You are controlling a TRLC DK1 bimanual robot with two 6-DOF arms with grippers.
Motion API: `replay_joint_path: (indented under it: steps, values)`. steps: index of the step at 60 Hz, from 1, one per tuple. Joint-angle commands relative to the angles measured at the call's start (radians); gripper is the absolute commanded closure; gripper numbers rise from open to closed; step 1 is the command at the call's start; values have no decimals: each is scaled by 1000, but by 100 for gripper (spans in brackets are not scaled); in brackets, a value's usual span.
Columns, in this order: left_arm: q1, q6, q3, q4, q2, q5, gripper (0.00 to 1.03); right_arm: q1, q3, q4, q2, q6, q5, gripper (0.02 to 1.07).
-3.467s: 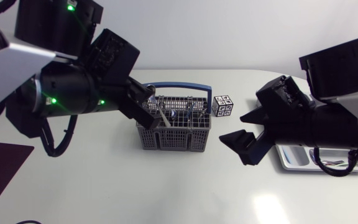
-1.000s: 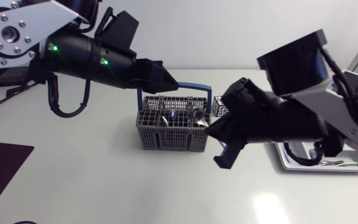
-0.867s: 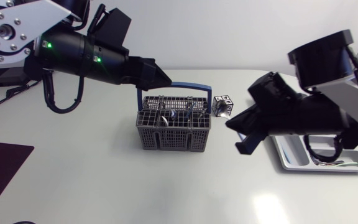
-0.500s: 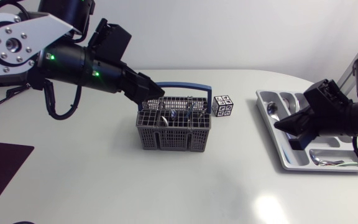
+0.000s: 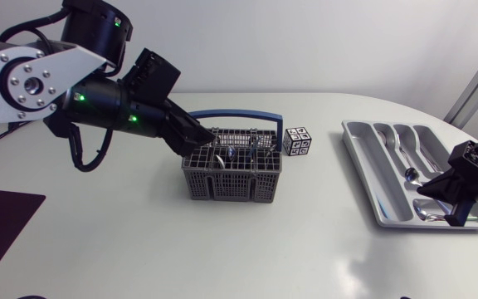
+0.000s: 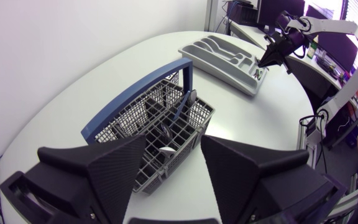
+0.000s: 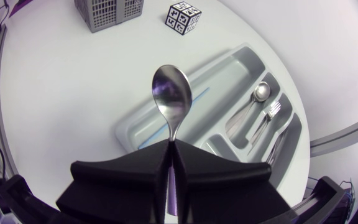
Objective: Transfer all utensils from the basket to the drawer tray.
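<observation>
Gripping a spoon (image 7: 171,99), right tool (image 7: 169,148) hangs over tray (image 7: 131,133); left tool (image 6: 174,143) above basket (image 6: 135,118)

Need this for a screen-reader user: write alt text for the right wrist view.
The right jaws are shut on a spoon, its bowl pointing ahead over a grey drawer tray that holds other cutlery. Beyond the tray sit a patterned cube and a corner of the grey basket.
</observation>
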Motion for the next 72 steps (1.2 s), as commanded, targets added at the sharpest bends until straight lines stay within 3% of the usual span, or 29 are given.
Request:
replay_joint_path:
  steps: [1,22,33,48,72]
  values:
    - [-5,44,-29,11,7,-6,40,-53,42,-18,67,-170,2,100]
    - [-14,114,-55,12,11,-29,40,-179,119,120,278,-369,101,100]
    - [-47,199,-85,12,10,-61,33,-191,111,194,346,-417,164,99]
    - [-104,361,-114,21,8,-118,29,-197,39,312,307,-427,183,56]
    - [-166,628,-190,127,7,-232,29,-134,-67,286,60,-292,126,32]
